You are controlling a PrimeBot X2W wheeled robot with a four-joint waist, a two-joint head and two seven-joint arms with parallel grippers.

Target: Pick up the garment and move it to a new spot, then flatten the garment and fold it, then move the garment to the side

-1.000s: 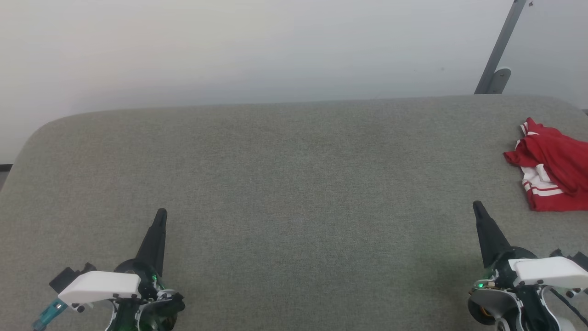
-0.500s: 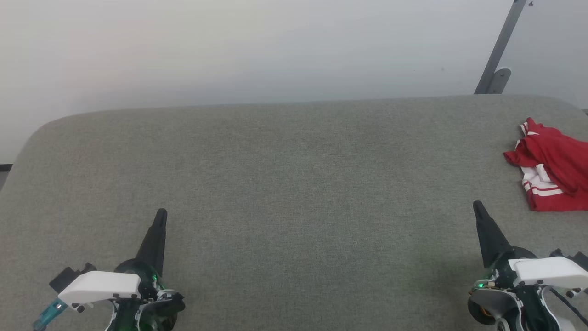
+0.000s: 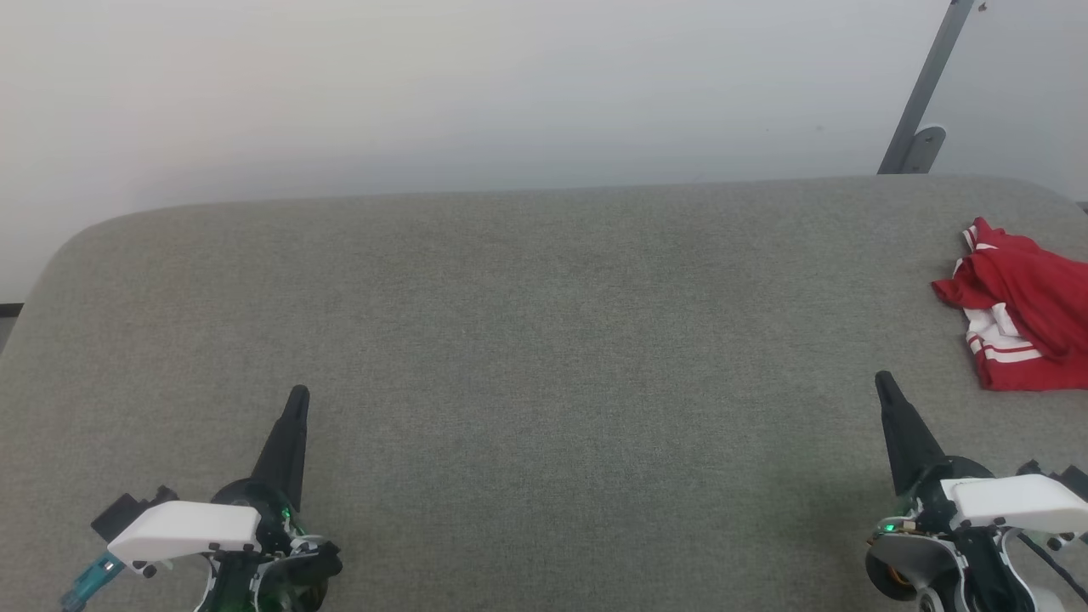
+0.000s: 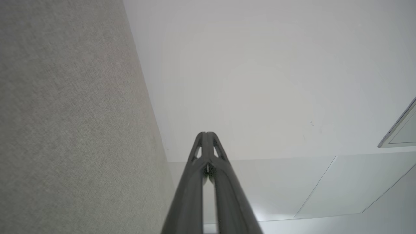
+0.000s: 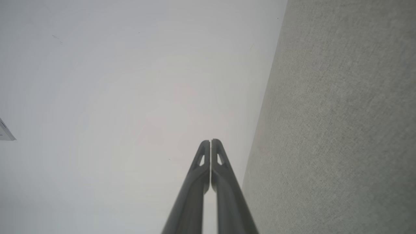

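Garment (image 3: 1024, 306): crumpled red heap with white striped trim, lying at the far right of the grey fabric-covered table (image 3: 544, 340). Its right part is cut off by the head view's edge, and which face is up cannot be told.

Right gripper (image 3: 884, 380): near right, short of the heap and apart from it. Left gripper (image 3: 297, 395): near left, well apart. Both have fingers pressed together, gripping nothing.

The wrist views give the closer look: left fingers (image 4: 195, 175) and right fingers (image 5: 195, 185) meet at the tips, table fabric to one side, plain pale wall (image 3: 425, 85) beyond.

The head view adds a slanted grey metal bar (image 3: 926, 85) behind the table's far right corner. Table edge rounded.
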